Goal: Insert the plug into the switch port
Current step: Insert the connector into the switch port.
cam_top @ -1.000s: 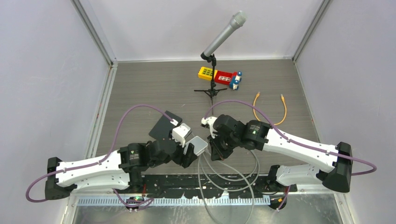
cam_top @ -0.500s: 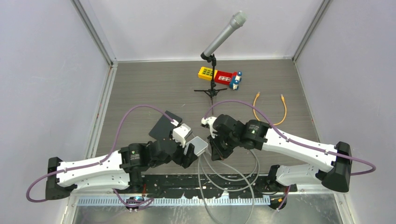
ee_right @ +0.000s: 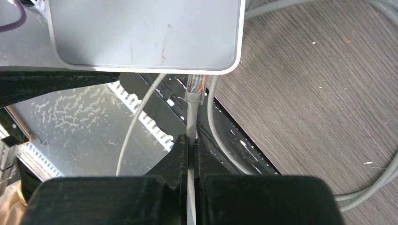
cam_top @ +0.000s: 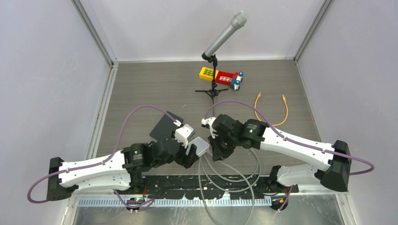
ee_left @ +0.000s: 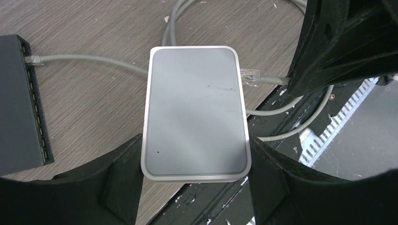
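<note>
Here, the left tool [ee_left: 195,150] is gripping the silver switch [ee_left: 195,108] by its two long sides. Its fingers are spreading wide to the switch's width and pressing on both edges, holding it over the near edge of the worktop [ee_left: 94,28]. The right tool [ee_right: 189,143] is pinching fully closed on the grey cable [ee_right: 191,117] just behind the clear plug [ee_right: 196,88].

From the right wrist, the plug is sitting at twelve o'clock from the fingertips, close ahead of them, with its tip meeting the switch's near edge. The switch is filling the view from ten to twelve o'clock. From the left wrist, the plug is lying at two o'clock of the switch, touching its side. Whether it is sitting inside a port, I cannot tell.

A black hub [ee_left: 19,108] is lying on the worktop at nine o'clock of the switch, with a second grey lead [ee_left: 84,58] running into it.
</note>
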